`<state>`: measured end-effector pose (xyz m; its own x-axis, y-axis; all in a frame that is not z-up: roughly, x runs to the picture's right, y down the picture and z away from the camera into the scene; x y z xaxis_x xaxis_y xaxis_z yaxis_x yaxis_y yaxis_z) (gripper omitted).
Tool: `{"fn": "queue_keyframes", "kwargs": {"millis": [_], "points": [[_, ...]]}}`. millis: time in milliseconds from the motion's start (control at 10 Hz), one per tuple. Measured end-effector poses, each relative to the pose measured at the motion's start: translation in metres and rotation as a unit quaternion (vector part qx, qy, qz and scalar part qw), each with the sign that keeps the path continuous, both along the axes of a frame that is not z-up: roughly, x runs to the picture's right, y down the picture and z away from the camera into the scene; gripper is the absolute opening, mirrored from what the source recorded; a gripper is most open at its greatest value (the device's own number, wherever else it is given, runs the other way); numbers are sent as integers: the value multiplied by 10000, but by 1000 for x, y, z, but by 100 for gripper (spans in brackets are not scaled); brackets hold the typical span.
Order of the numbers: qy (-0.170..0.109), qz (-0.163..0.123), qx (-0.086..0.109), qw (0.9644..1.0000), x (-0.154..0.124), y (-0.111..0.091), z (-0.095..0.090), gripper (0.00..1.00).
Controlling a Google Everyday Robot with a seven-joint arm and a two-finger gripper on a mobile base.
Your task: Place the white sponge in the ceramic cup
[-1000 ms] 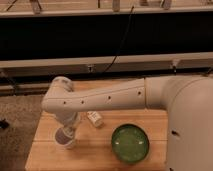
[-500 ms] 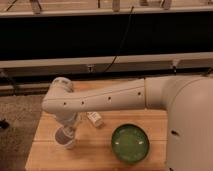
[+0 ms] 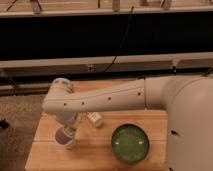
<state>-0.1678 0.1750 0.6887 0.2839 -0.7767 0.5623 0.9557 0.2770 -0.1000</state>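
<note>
The ceramic cup (image 3: 62, 137), small and whitish with a dull purple inside, stands on the wooden table (image 3: 100, 155) at the front left. My gripper (image 3: 70, 130) hangs from the arm's wrist directly over the cup's right rim and partly covers it. A small white block, apparently the white sponge (image 3: 94, 119), lies on the table just right of the gripper, between the cup and the green bowl. Whether anything is in the gripper is hidden.
A wide green bowl (image 3: 130, 143) sits on the table at the front right. My white arm (image 3: 110, 97) spans the table from right to left. A dark shelf with rails and a cable stands behind the table.
</note>
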Motion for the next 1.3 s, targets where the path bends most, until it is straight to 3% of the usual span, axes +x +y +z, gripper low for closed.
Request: {"fn": "queue_keyframes", "kwargs": {"millis": [1300], "points": [[-22, -65, 80, 9999, -1, 0, 2, 0]]}}
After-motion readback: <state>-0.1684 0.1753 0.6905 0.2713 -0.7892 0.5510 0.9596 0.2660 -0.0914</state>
